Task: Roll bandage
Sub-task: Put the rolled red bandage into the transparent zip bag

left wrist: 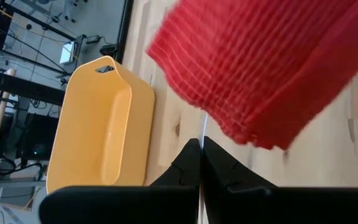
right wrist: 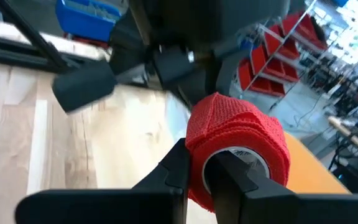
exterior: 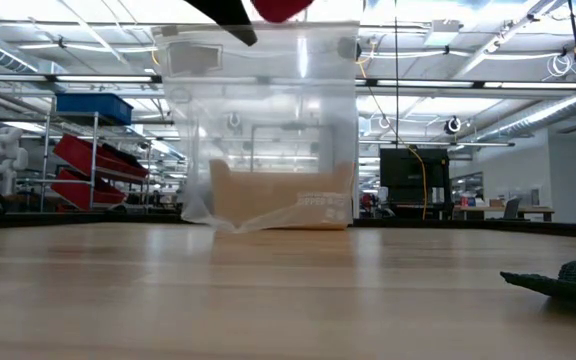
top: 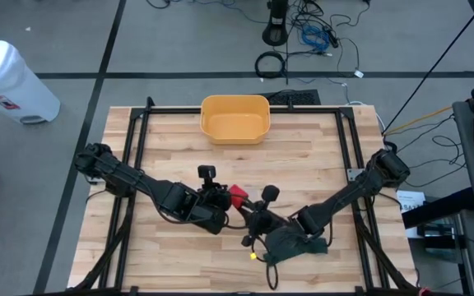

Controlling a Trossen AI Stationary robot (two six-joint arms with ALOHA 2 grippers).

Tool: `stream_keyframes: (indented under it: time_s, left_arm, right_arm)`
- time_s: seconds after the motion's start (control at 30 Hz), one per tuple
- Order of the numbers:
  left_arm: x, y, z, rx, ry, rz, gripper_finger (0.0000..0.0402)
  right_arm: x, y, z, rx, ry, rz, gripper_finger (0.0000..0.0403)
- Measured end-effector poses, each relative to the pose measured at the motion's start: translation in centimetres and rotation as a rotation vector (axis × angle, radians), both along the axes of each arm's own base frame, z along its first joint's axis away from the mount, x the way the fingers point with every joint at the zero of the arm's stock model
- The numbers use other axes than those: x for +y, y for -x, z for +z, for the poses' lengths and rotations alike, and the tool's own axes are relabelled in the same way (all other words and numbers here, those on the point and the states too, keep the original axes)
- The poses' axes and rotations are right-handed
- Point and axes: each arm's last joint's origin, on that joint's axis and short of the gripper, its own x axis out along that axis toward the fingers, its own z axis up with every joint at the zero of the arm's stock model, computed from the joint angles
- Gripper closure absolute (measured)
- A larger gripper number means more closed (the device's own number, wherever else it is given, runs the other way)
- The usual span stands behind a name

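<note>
The red bandage roll (top: 237,195) hangs above the middle of the table between my two grippers. In the right wrist view it shows a pale hollow core (right wrist: 236,160). My right gripper (right wrist: 205,169) comes from the table's right side and is shut on the roll. My left gripper (left wrist: 201,146) comes from the left and is shut, with its tips just short of the roll (left wrist: 260,68). A thin pale line (left wrist: 203,127) runs from those tips to the roll. In the low view the roll (exterior: 283,8) shows at the top edge, well clear of the table. My right gripper has one finger (right wrist: 232,183) inside the roll's hollow core and the other (right wrist: 174,171) outside, with the wound red wall (right wrist: 197,155) between them. The fingers reach in nearly level from the table's right side. The roll is lifted clear of the table. Whether my left gripper touches the bandage I cannot tell; its shut tips meet only the thin pale line.
A yellow bin (top: 235,117) stands at the table's far middle edge. A dark green cloth (top: 296,242) lies on the table near the front, under my right arm, and shows at the right of the low view (exterior: 568,278).
</note>
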Motion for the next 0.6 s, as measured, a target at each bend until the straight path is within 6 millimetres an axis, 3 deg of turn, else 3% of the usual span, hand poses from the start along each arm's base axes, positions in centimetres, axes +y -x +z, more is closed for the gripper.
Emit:
stream_keyframes:
  time_s: [0.3,0.6]
  left_arm:
    - [0.0,0.0,0.0,0.001,-0.001,-0.001,0.04]
    - [0.0,0.0,0.0,0.0,-0.002,-0.004,0.04]
  right_arm:
    - [-0.7,-0.3,-0.7,0.034,-0.041,0.003,0.0367]
    - [-1.5,-0.6,-0.9,0.091,0.023,0.003,0.0367]
